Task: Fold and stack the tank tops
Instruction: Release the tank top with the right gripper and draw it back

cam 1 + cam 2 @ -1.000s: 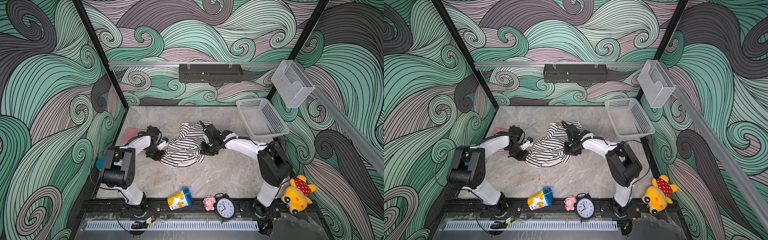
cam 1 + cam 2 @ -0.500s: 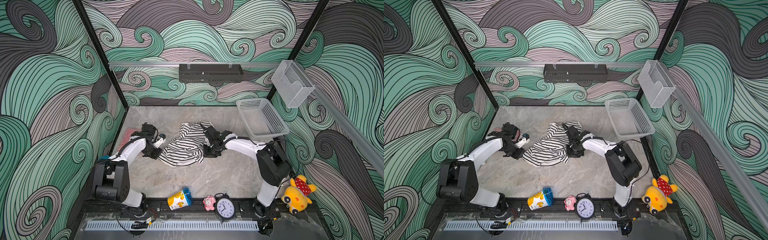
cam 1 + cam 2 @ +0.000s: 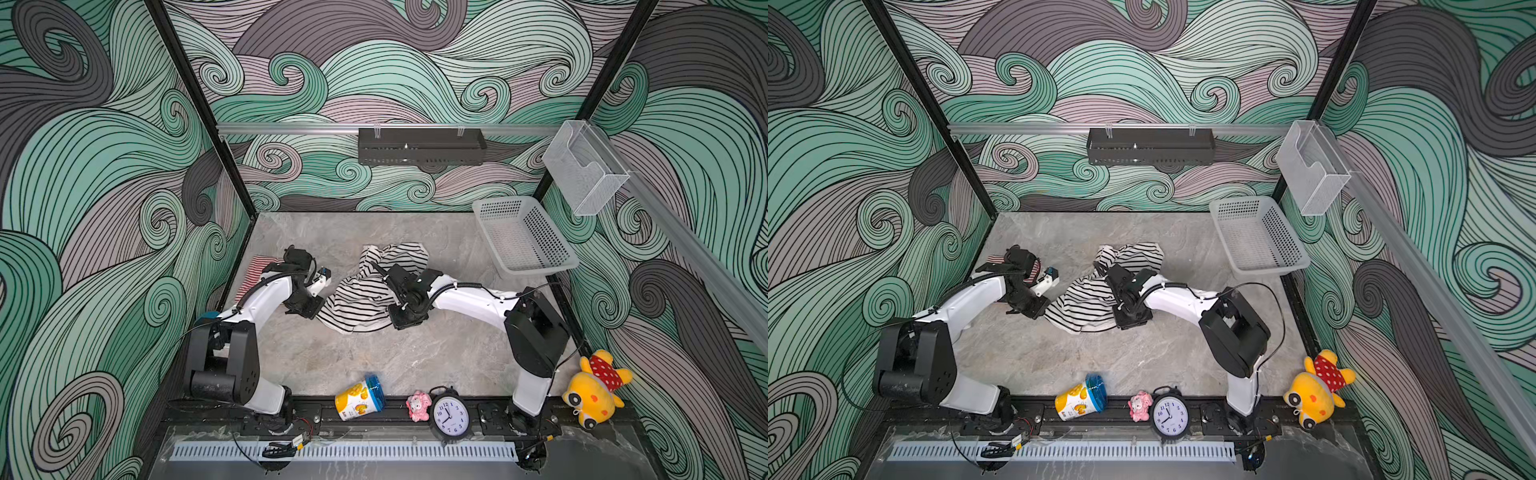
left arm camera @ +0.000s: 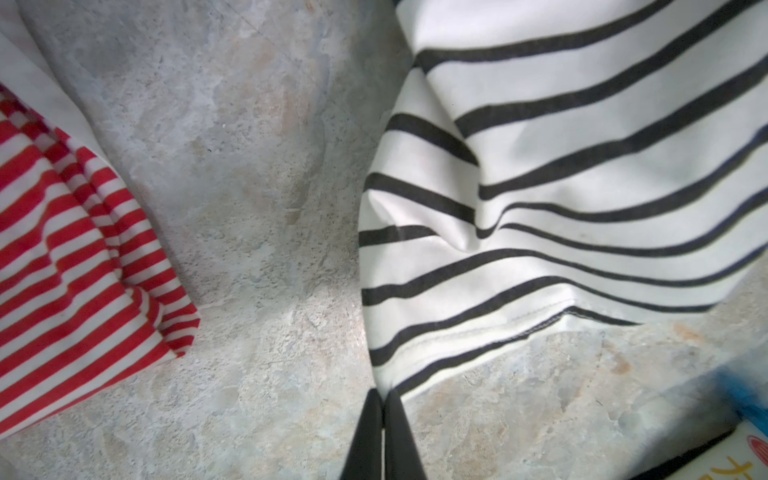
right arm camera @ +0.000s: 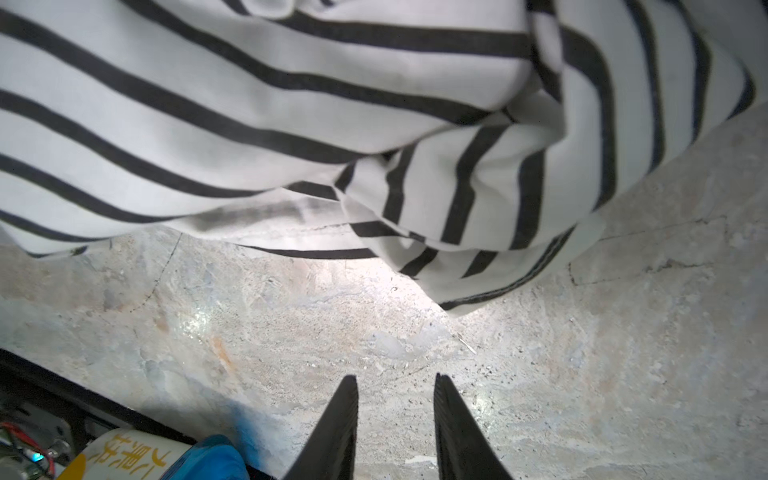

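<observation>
Your left gripper [image 4: 382,395] is clamped shut on the hem corner of the black-and-white tank top [image 3: 357,299], at its 8 o'clock edge. Your right gripper [image 5: 395,380] is part open and empty, over bare worktop [image 3: 374,361] at 4 o'clock of that top. It's crumpled mid-worktop. The red-and-white tank top [image 3: 255,270] lies apart at its 9 o'clock.

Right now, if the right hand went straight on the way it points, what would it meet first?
Probably the bare table just ahead of the right hand; beyond it lies the hem of the black-and-white tank top. Depth is unclear.
</observation>
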